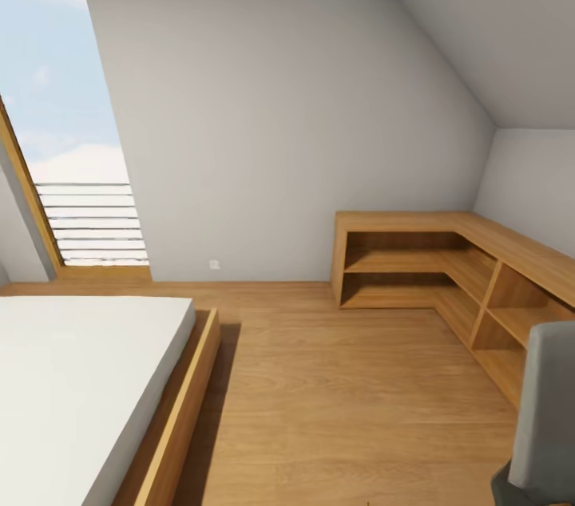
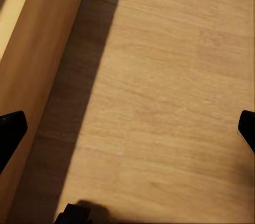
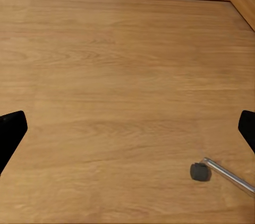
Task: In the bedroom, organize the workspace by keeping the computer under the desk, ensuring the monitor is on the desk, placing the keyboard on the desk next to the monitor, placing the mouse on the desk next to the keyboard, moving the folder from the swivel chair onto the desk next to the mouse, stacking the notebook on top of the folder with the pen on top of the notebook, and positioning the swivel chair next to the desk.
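1. The head camera is looking across the bedroom: one grey back wall, one sloped grey ceiling coming down on the right, and one wood-plank floor.
2. One tall slanted window with a wooden frame is showing sky at the left, with a run of white slats across its lower part.
3. One small white socket is sitting low on the back wall, just above the floor.
4. One bed with a white mattress in a wooden frame is lying along the floor's left edge, casting a shadow on the planks beside it.
5. One L-shaped open wooden shelf unit is wrapping the far right corner of the room; its compartments are showing nothing inside.
6. One swivel chair is showing its grey back at the floor's lower right corner. In the right wrist view, one chrome leg of it with one black castor is resting on the planks.
7. The left gripper is hanging over the floor beside the bed's wooden side; its two black fingertips are spread wide, with nothing between them.
8. The right gripper is hanging over bare planks, near the castor; its two black fingertips are likewise spread wide and holding nothing.
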